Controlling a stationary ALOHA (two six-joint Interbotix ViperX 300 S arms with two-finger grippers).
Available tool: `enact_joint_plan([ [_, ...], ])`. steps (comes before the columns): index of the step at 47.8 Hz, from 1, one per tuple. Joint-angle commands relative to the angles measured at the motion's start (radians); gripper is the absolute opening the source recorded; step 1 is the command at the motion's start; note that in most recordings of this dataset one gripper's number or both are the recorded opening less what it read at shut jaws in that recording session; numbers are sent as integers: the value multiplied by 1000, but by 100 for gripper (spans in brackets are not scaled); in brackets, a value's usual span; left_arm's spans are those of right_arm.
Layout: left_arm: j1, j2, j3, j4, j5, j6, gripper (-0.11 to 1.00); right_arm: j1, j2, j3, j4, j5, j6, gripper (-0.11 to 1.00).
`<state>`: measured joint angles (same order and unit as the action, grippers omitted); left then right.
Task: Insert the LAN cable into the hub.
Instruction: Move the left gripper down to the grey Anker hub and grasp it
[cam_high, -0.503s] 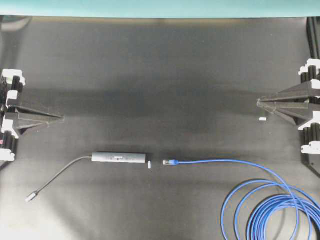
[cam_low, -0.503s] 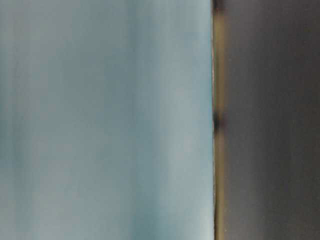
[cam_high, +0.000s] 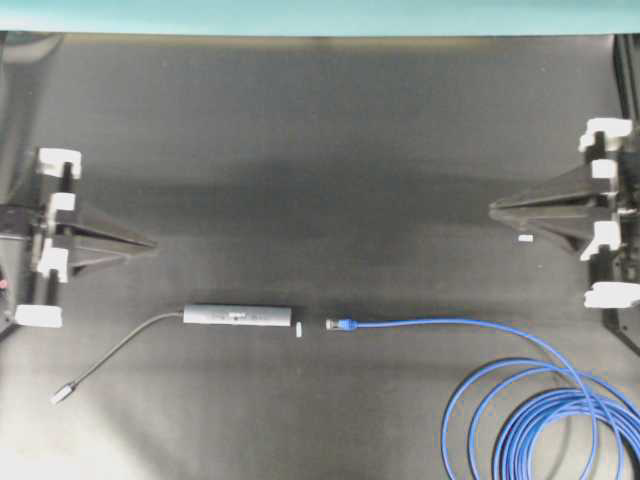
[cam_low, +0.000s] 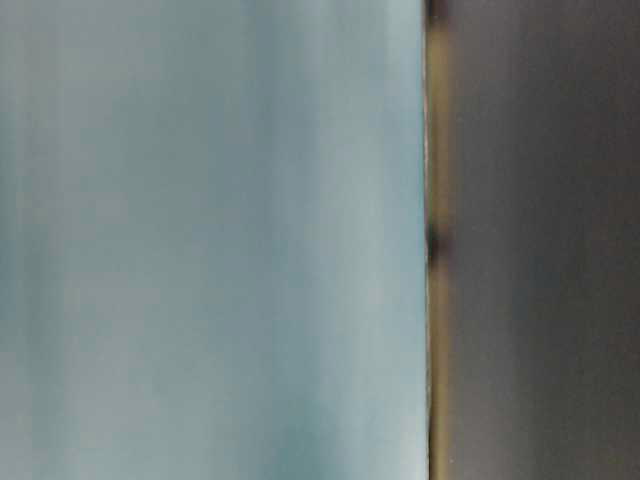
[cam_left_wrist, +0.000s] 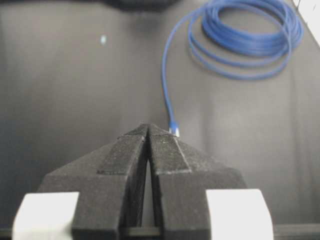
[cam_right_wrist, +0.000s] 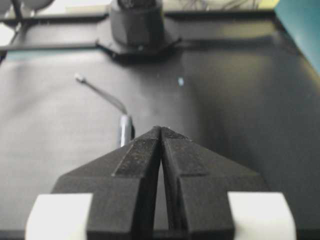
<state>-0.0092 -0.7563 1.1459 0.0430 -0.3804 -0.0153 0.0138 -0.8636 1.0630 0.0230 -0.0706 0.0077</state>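
The hub (cam_high: 238, 316), a slim silver bar, lies on the black mat left of centre, its thin grey cord (cam_high: 120, 348) curving to a silver plug (cam_high: 63, 393). The blue LAN cable (cam_high: 440, 323) runs right from its plug (cam_high: 337, 324), which lies a short gap right of the hub, into loops (cam_high: 545, 425) at the lower right. My left gripper (cam_high: 150, 241) is shut and empty at the left edge, above the hub. At the right edge my right gripper (cam_high: 494, 209) is shut and empty too. The left wrist view shows the LAN cable (cam_left_wrist: 167, 95) beyond the shut left gripper (cam_left_wrist: 149, 126); the right wrist view shows the hub (cam_right_wrist: 125, 129) beside the right gripper (cam_right_wrist: 160, 128).
A tiny white piece (cam_high: 298, 328) lies between hub and cable plug. Another small white piece (cam_high: 524, 239) sits under the right gripper. The black mat (cam_high: 320, 150) ends at a teal wall (cam_high: 320, 15) at the back. The table-level view is blurred and shows only teal and dark surfaces.
Both arms have moved inward toward the middle of the mat. The hub and the cable have not moved.
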Motion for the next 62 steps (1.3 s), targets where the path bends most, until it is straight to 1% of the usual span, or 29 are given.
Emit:
enact_joint_plan([
  [1,-3,44,11,3,-101,-9,0,3,18,-35,9,20,9,0],
  [5,5,84,41,3,-169,-26,1,3,23,-51,20,37,9,0],
  [11,0,137,89,3,-267,-52,1,3,9,-60,20,52,11,0],
  [14,-6,160,121,3,-359,-69,6,2,3,-61,20,64,11,0],
  [17,-5,183,144,3,-442,-91,19,-3,0,-66,21,86,23,0],
  [19,-5,199,158,3,-477,-110,29,-9,0,-66,21,98,35,0],
  [22,-6,227,172,3,-482,-150,47,-18,2,-67,20,104,57,0],
  [23,-6,236,176,3,-479,-164,55,-20,2,-67,20,106,63,0],
  [25,-5,258,181,3,-469,-187,67,-23,2,-67,20,106,69,0],
  [27,-6,290,186,3,-463,-207,77,-25,2,-67,20,104,74,0],
  [29,-12,319,187,3,-463,-213,83,-25,0,-67,20,106,75,2],
  [31,-18,351,189,3,-469,-213,82,-25,-2,-67,20,107,77,4],
  [33,-26,387,190,3,-485,-213,79,-26,-3,-69,20,110,80,6],
  [39,-25,508,196,3,-595,-212,70,-25,-8,-69,20,109,100,18],
  [44,-21,598,195,3,-683,-210,71,-25,-8,-71,20,112,120,28],
  [51,-23,718,167,3,-742,-210,71,-26,-8,-71,20,112,138,40],
  [54,-26,761,149,3,-761,-210,71,-26,-8,-72,20,112,138,41],
  [62,-41,877,101,3,-765,-209,71,-26,-9,-71,20,112,140,41],
])
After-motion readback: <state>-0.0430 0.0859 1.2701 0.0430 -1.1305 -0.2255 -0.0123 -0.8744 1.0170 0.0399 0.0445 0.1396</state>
